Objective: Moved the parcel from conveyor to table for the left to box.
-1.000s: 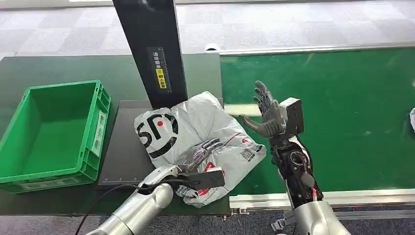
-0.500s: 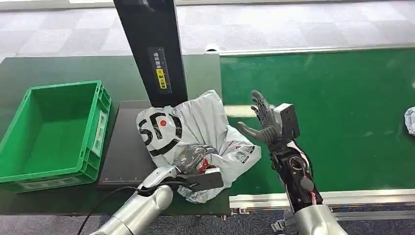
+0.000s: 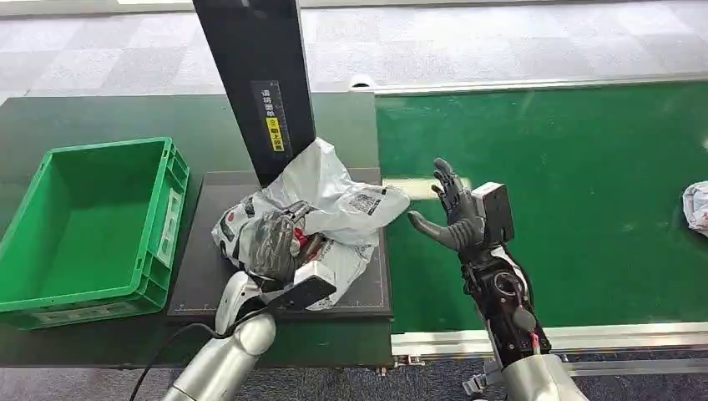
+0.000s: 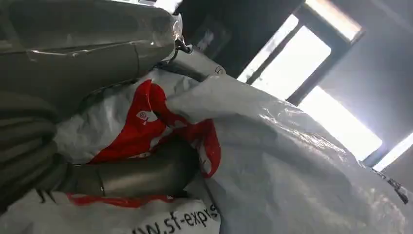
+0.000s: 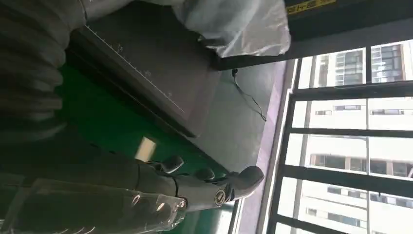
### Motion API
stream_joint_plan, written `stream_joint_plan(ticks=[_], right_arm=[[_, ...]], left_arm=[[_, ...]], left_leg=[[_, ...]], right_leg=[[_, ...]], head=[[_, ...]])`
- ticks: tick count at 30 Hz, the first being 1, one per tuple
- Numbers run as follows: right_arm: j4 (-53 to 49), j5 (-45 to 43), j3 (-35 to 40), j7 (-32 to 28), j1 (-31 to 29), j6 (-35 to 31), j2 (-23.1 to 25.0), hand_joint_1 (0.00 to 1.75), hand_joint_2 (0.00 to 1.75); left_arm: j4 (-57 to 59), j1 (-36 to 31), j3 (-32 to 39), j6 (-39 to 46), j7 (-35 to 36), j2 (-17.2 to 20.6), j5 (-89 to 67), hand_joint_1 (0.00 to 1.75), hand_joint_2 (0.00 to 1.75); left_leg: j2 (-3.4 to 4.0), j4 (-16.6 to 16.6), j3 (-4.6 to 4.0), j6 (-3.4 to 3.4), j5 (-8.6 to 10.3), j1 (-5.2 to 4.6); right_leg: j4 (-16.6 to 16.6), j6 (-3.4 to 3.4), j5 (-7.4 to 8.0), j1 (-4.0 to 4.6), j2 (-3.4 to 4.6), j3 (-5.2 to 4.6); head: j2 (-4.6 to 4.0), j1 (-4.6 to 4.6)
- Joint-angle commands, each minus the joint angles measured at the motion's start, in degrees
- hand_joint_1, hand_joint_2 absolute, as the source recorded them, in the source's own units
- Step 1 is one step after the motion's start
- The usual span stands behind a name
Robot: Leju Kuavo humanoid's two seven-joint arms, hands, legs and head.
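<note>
Your parcel, a crumpled grey-white plastic courier bag (image 3: 321,221) with black and red print, is held bunched up above the flat black square platform (image 3: 204,276) on the dark table, just in front of the black upright post (image 3: 259,83). In the left wrist view you can read "sf-expr" in black along a fold of the bag (image 4: 292,165), beside a red patch of logo; a small white printed label lies on its upper flap, too small to read. The post carries a strip of white characters with a yellow and black sticker (image 3: 274,132), also unreadable.

Your left hand (image 3: 274,242) is clamped on the bag, its dark fingers curled into the plastic on the side toward the green plastic crate (image 3: 163,217), which stands just beside the platform and apart from the bag.

Your right hand (image 3: 451,213) holds nothing: its fingers are spread and upright, thumb pointing toward the bag, palm near its flap but apart from it, over the edge of the green conveyor belt (image 3: 584,192). At the belt's far right edge you can see part of another pale crumpled bag (image 3: 697,205).
</note>
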Motion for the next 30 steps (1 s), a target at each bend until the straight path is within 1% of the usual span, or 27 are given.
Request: stream_joint_plan(ticks=[1,2,3,4,5,6,7,8,9,10,11,13,14,15,16,17,18,19,20,23,25,26,27,28,30], right_arm=[[0.22,-1.08,-0.32,-0.65,-0.19,-0.62,-0.39,0.0,1.75],[0.35,-1.66,0.12,-0.81,-0.37,-0.5,-0.68,0.0,1.75],[0.35,-1.66,0.12,-0.81,-0.37,-0.5,-0.68,0.0,1.75],[0.38,-1.81,0.19,-0.8,-0.45,-0.37,-0.8,0.0,1.75],[0.42,-2.07,0.48,-0.75,-0.47,-0.19,-0.85,0.0,1.75],[0.42,-2.07,0.48,-0.75,-0.47,-0.19,-0.85,0.0,1.75],[0.38,-2.06,0.75,-0.69,-0.37,-0.28,-0.74,0.0,1.75],[0.43,-2.06,1.04,-0.61,-0.28,-0.31,-0.71,0.0,1.75],[0.43,-2.06,1.04,-0.61,-0.28,-0.31,-0.71,0.0,1.75],[0.56,-2.03,1.22,-0.62,-0.24,-0.36,-0.67,0.0,1.75],[0.91,-2.04,1.51,-0.62,-0.33,-0.19,-0.67,0.0,1.75],[1.43,-2.05,1.77,-0.66,-0.57,-0.05,-0.47,0.0,1.75],[1.63,-2.0,1.91,-0.67,-0.67,-0.02,-0.4,0.0,1.75],[1.76,-1.95,2.01,-0.67,-0.74,-0.04,-0.32,0.0,1.75],[1.87,-1.89,2.16,-0.68,-0.75,-0.17,-0.2,0.0,1.75],[1.97,-1.8,2.3,-0.61,-0.7,-0.26,-0.21,0.0,1.75],[2.02,-1.74,2.35,-0.6,-0.57,-0.36,-0.32,0.0,1.75],[2.06,-1.76,2.33,-0.67,-0.53,-0.32,-0.36,0.0,1.75],[2.54,-1.54,2.42,-0.55,-0.7,0.0,-0.23,0.0,1.75],[2.54,-1.54,2.42,-0.55,-0.7,0.0,-0.23,0.0,1.75],[2.95,-1.38,2.4,-0.61,-0.9,-0.06,-0.07,0.0,1.75],[4.06,-0.37,2.33,-0.54,-0.9,-0.17,0.53,0.0,1.75],[4.13,-0.21,2.26,-0.51,-0.84,-0.2,0.66,0.0,1.75],[4.14,-0.1,2.21,-0.5,-0.8,-0.22,0.73,0.0,1.75],[4.11,0.29,2.05,-0.29,-0.63,-0.09,0.91,0.0,1.75]], left_arm=[[-12.74,3.65,9.28,10.72,-9.88,-3.52,-8.39,1.75,1.75],[-14.99,4.36,12.03,10.72,-12.04,-5.14,-9.72,1.75,1.75],[-14.99,4.36,12.03,10.72,-12.04,-5.14,-9.72,1.75,1.75],[-14.21,3.99,12.41,10.72,-11.94,-5.0,-9.92,1.75,1.75],[-15.59,3.98,15.85,10.72,-12.04,-6.19,-14.41,1.75,1.75],[-15.59,3.98,15.85,10.72,-12.04,-6.19,-14.41,1.75,1.75],[-15.73,3.62,18.93,10.72,-12.04,-7.14,-16.76,1.75,1.75],[-19.14,3.48,22.45,10.72,-12.04,-8.18,-19.76,1.75,1.75],[-19.14,3.48,22.45,10.72,-12.04,-8.18,-19.76,1.75,1.75],[-19.65,3.04,24.04,10.72,-12.04,-8.11,-20.21,1.75,1.75],[-20.64,2.22,27.74,10.72,-12.04,-8.97,-22.7,1.75,1.75],[-19.01,0.28,32.5,10.72,-12.04,-9.43,-25.26,1.75,1.75],[-17.46,-0.75,34.14,10.72,-10.36,-9.33,-27.2,1.75,1.75],[-15.84,-1.81,35.26,10.72,-7.99,-8.85,-28.75,1.75,1.75],[-12.56,-3.69,36.11,10.72,-5.43,-7.07,-29.19,1.75,1.75],[-2.66,-7.33,33.96,10.72,5.38,-3.04,-30.02,1.75,1.75],[2.37,-9.46,30.24,10.24,10.17,0.46,-25.31,1.75,1.75],[3.5,-10.13,28.83,10.72,10.85,1.72,-23.75,1.75,1.75],[9.85,-12.82,27.82,9.13,22.05,4.38,-29.25,1.75,1.75],[9.85,-12.82,27.82,9.13,22.05,4.38,-29.25,1.75,1.75],[12.85,-14.22,26.78,10.15,22.16,5.81,-27.56,1.75,1.75],[25.61,-19.16,29.1,4.57,32.83,9.4,-29.2,1.75,1.75],[27.05,-19.56,28.98,3.63,33.93,10.09,-30.19,1.75,1.75],[27.68,-19.67,29.21,4.02,33.46,10.26,-30.04,1.75,1.75],[30.53,-20.26,30.89,-0.24,35.58,10.4,-29.24,1.75,1.75]], left_leg=[[0.14,-0.05,0.16,-0.02,-0.08,-0.01],[0.14,-0.01,0.05,-0.01,-0.06,0.0],[0.16,-0.01,0.14,-0.01,-0.1,-0.01],[0.12,0.01,0.03,-0.01,-0.06,-0.01],[0.06,0.0,0.01,-0.01,-0.03,-0.01],[0.13,-0.01,0.05,-0.01,-0.05,-0.01],[0.14,-0.01,0.04,-0.01,-0.04,-0.01],[0.18,-0.01,0.09,-0.02,-0.07,-0.01],[0.14,-0.01,0.05,-0.02,-0.04,-0.02],[0.21,0.0,0.06,-0.03,-0.06,0.0],[0.15,0.0,0.01,-0.03,-0.04,0.0],[0.19,0.01,0.01,-0.03,-0.04,0.02],[0.23,-0.03,0.11,-0.04,-0.07,0.0],[0.19,-0.02,0.07,-0.04,-0.04,0.01],[0.19,-0.05,0.12,-0.05,-0.03,0.01],[0.11,-0.03,0.07,-0.03,-0.01,0.0],[0.2,-0.12,0.26,-0.06,-0.03,0.0],[-0.04,-0.12,0.16,-0.06,0.07,-0.02],[-0.02,-0.19,0.25,-0.08,0.09,0.0],[-0.01,-0.22,0.28,-0.08,0.11,0.0],[-0.01,-0.2,0.25,-0.07,0.1,-0.01],[0.06,-0.13,0.22,-0.09,0.09,0.02],[0.12,-0.11,0.19,-0.09,0.08,0.01],[0.16,-0.13,0.24,-0.09,0.06,0.02],[0.18,-0.16,0.29,-0.09,0.03,0.02]], right_leg=[[-0.06,0.03,-0.06,0.01,-0.04,0.15],[-0.03,0.03,-0.03,0.02,0.01,0.04],[-0.03,0.04,-0.07,0.01,-0.02,0.13],[-0.01,0.03,-0.04,0.0,-0.02,0.02],[-0.01,0.03,-0.02,0.0,-0.03,0.02],[-0.02,0.03,-0.03,0.0,0.0,0.05],[-0.02,0.02,-0.01,0.0,0.02,0.03],[-0.02,0.03,-0.03,0.0,0.02,0.08],[0.0,0.02,-0.02,0.0,0.01,0.03],[0.0,0.01,-0.02,0.01,0.05,0.02],[-0.01,0.01,-0.01,0.01,0.02,0.0],[0.0,0.0,0.01,0.03,0.08,-0.02],[-0.03,0.0,-0.02,0.02,0.07,0.07],[0.0,-0.01,-0.01,0.02,0.06,0.03],[-0.02,-0.01,0.0,0.02,0.05,0.07],[-0.01,0.0,-0.01,0.01,0.01,0.03],[-0.08,0.0,-0.02,0.02,-0.02,0.21],[-0.04,-0.02,-0.01,-0.01,-0.13,0.14],[-0.11,-0.02,0.02,0.01,-0.16,0.22],[-0.14,-0.02,0.03,0.02,-0.18,0.26],[-0.11,-0.02,0.02,0.0,-0.17,0.21],[-0.07,-0.02,0.01,0.03,-0.08,0.17],[-0.05,-0.02,0.01,0.02,0.01,0.13],[-0.06,-0.03,0.01,0.03,0.02,0.17],[-0.09,-0.03,-0.02,0.03,0.03,0.22]], head=[[0.0,0.0],[0.0,0.02],[0.0,-0.02],[0.02,0.0],[0.02,0.0],[0.02,0.0],[0.02,0.0],[0.02,0.0],[0.02,0.02],[0.0,0.0],[0.02,0.0],[0.0,0.0],[0.0,0.0],[0.0,0.0],[0.02,0.0],[0.0,-0.02],[0.0,0.02],[0.02,0.0],[0.02,-0.02],[0.02,-0.02],[0.02,0.0],[0.0,0.02],[0.02,0.02],[0.02,0.02],[0.02,0.02]])
